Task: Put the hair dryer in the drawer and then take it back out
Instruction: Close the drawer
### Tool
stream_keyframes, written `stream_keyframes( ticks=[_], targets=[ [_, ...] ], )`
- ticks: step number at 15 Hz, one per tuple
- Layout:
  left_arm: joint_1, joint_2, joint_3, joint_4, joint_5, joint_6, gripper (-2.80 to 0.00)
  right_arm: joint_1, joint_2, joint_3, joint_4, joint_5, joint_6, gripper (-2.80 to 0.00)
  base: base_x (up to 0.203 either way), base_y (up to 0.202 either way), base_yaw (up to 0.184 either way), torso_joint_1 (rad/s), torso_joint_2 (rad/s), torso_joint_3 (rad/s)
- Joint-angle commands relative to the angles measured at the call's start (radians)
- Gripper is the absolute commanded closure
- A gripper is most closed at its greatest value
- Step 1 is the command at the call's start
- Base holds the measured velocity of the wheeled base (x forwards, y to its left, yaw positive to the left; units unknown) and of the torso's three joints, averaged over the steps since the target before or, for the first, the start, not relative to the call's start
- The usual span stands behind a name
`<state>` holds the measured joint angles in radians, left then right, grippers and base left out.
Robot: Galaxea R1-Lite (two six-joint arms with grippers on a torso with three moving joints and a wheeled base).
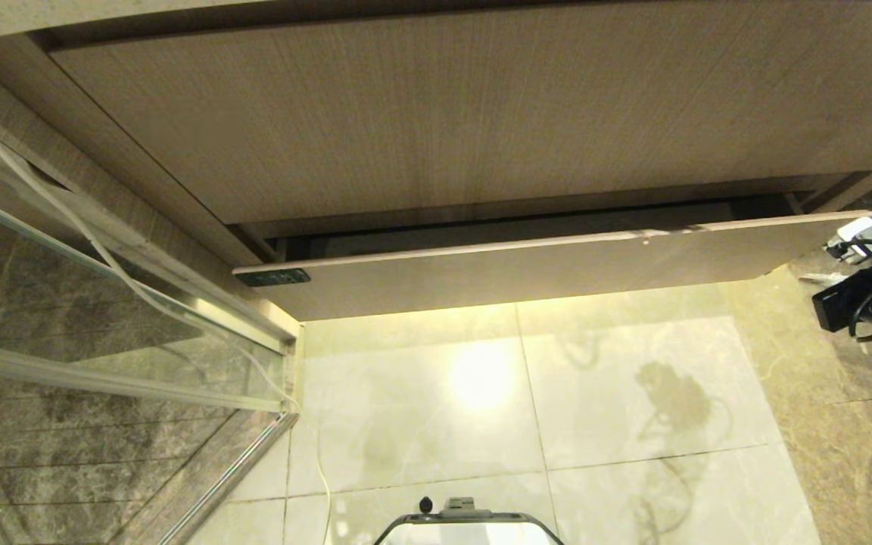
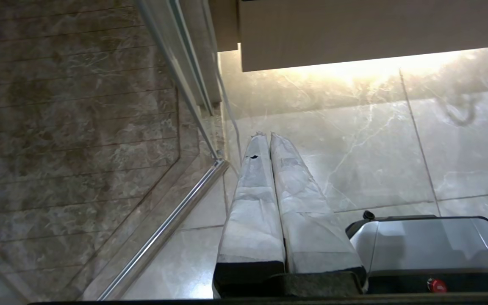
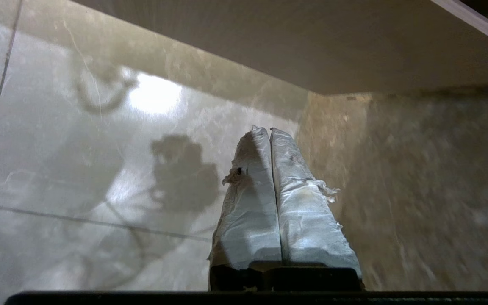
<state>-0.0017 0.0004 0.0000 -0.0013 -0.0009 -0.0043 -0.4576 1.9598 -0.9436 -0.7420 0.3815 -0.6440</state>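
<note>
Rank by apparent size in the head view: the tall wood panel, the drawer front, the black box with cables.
1. Tall wood panel, largest.
2. Drawer front, a long narrow band standing slightly open.
3. Black box with cables, smallest, partly cut off at the picture's edge.

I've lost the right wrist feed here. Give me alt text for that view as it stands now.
The right tool, two white-wrapped fingers pressed shut and holding nothing, points down at a glossy marble floor below the underside of a light-wood panel. A bright lamp reflection and a dark shadow lie on the tiles; no hair dryer shows.
</note>
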Motion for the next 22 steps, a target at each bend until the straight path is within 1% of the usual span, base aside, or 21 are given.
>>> stream_keyframes(
  ticks=[1, 3, 6, 7, 8, 9, 11, 15, 18, 22],
  targets=[
    [0.0, 0.0, 0.001, 0.0, -0.001, 0.0, 0.0, 0.006, 0.104, -0.039, -0.044, 0.021, -0.006, 0.0, 0.0, 0.0, 0.0, 0.0, 0.0, 0.0],
    [0.0, 0.0, 0.0, 0.0, 0.001, 0.0, 0.0, 0.01, 0.144, -0.073, -0.071, 0.028, -0.008, 0.0, 0.0, 0.0, 0.0, 0.0, 0.0, 0.0],
    [0.0, 0.0, 0.0, 0.0, -0.001, 0.0, 0.0, 0.022, 0.185, -0.103, -0.166, 0.061, -0.01, 0.0, 0.0, 0.0, 0.0, 0.0, 0.0, 0.0],
    [0.0, 0.0, 0.001, 0.0, 0.001, 0.0, 0.0, 0.025, 0.197, -0.11, -0.196, 0.081, -0.016, 0.0, 0.0, 0.0, 0.0, 0.0, 0.0, 0.0],
    [0.0, 0.0, 0.0, 0.0, -0.001, 0.0, 0.0, 0.025, 0.207, -0.122, -0.224, 0.106, -0.04, 0.0, 0.0, 0.0, 0.0, 0.0, 0.0, 0.0],
    [0.0, 0.0, 0.0, 0.0, -0.001, 0.0, 0.0, 0.025, 0.214, -0.126, -0.243, 0.114, -0.049, 0.0, 0.0, 0.0, 0.0, 0.0, 0.0, 0.0],
    [0.0, 0.0, 0.0, 0.0, 0.0, 0.0, 0.0, 0.025, 0.224, -0.132, -0.301, 0.115, -0.049, 0.0, 0.0, 0.0, 0.0, 0.0, 0.0, 0.0],
    [0.0, 0.0, 0.002, 0.0, -0.001, 0.0, 0.0, 0.025, 0.246, -0.167, -0.361, 0.116, -0.045, 0.0, 0.0, 0.0, 0.0, 0.0, 0.0, 0.0],
    [0.0, 0.0, 0.0, 0.0, -0.001, 0.0, 0.0, 0.025, 0.269, -0.178, -0.463, 0.119, -0.037, 0.0, 0.0, 0.0, 0.0, 0.0, 0.0, 0.0],
    [0.0, 0.0, 0.001, 0.0, -0.001, 0.0, 0.0, 0.025, 0.302, -0.236, -0.493, 0.12, -0.023, 0.0, 0.0, 0.0, 0.0, 0.0, 0.0, 0.0]
  ],
)
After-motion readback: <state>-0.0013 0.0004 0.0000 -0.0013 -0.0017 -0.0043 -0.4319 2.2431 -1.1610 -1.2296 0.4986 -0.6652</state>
